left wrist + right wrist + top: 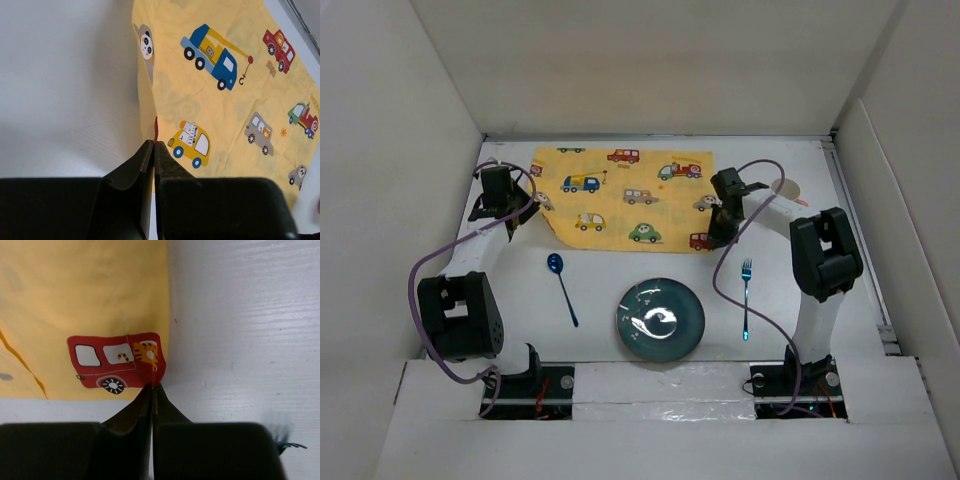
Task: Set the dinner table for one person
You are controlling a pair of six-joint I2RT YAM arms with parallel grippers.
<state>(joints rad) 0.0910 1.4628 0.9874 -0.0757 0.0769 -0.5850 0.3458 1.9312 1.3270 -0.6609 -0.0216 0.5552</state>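
White and rigid, the table (605, 265) underlies everything and needs no grip. The soft, light yellow mat (620, 200) at its far side is pinched at both near corners by the left end effector (153, 147) and right end effector (151, 389), each clamped together on cloth.

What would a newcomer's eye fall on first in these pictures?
The yellow cloth mat printed with cartoon cars lies at the far middle of the white tabletop, with the left gripper shut on its left edge and the right gripper on its near right corner. Nearer the arms sits a round teal plate, a blue spoon to its left and a blue fork to its right.
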